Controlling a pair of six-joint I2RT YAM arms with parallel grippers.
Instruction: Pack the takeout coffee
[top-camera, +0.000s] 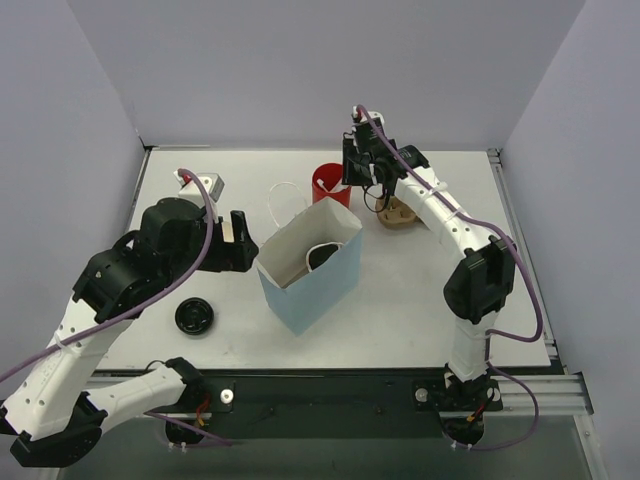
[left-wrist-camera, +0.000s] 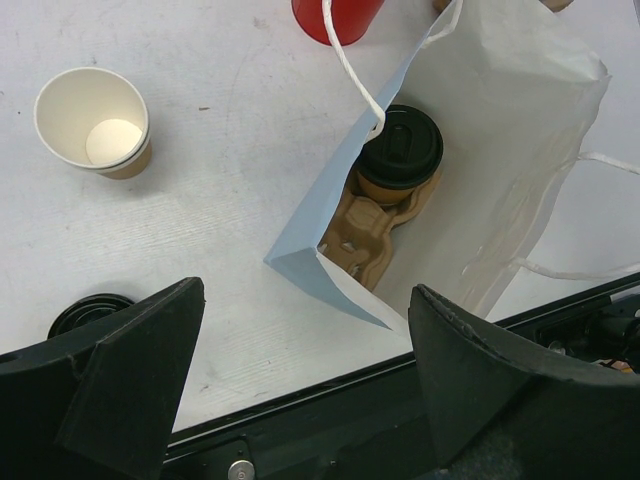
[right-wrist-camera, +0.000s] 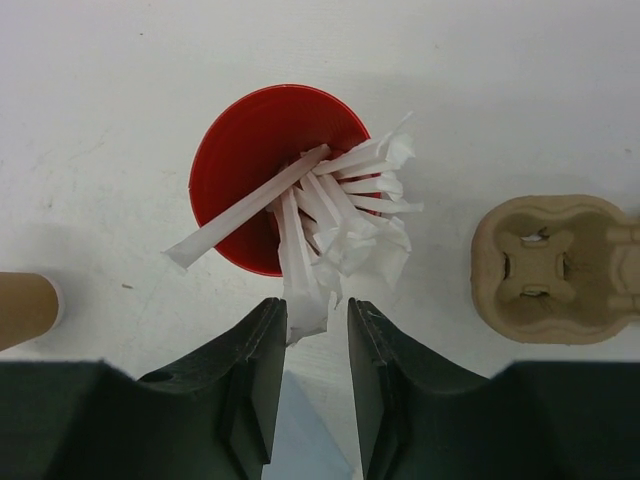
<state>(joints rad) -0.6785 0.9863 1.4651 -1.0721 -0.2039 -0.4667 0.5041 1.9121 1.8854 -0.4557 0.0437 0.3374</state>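
The takeout coffee (left-wrist-camera: 400, 150), a kraft-brown cup with a black lid, stands in a cardboard carrier (left-wrist-camera: 365, 235) inside the open light-blue paper bag (left-wrist-camera: 520, 150). From above, its lid (top-camera: 322, 256) shows through the mouth of the bag (top-camera: 310, 270). My left gripper (left-wrist-camera: 300, 290) is open and empty, just left of the bag (top-camera: 240, 240). My right gripper (right-wrist-camera: 316, 305) hovers over the red cup (right-wrist-camera: 265, 175) at the back (top-camera: 355, 180). Its jaws are slightly apart, and the end of a white stirrer (right-wrist-camera: 305, 300) lies between the fingertips.
A lidless paper cup (left-wrist-camera: 95, 120) stands left of the bag; the left arm hides it in the top view. A loose black lid (top-camera: 194, 316) lies at the front left. A second cardboard carrier (top-camera: 397, 213) sits right of the red cup (top-camera: 328, 183). Walls enclose the table.
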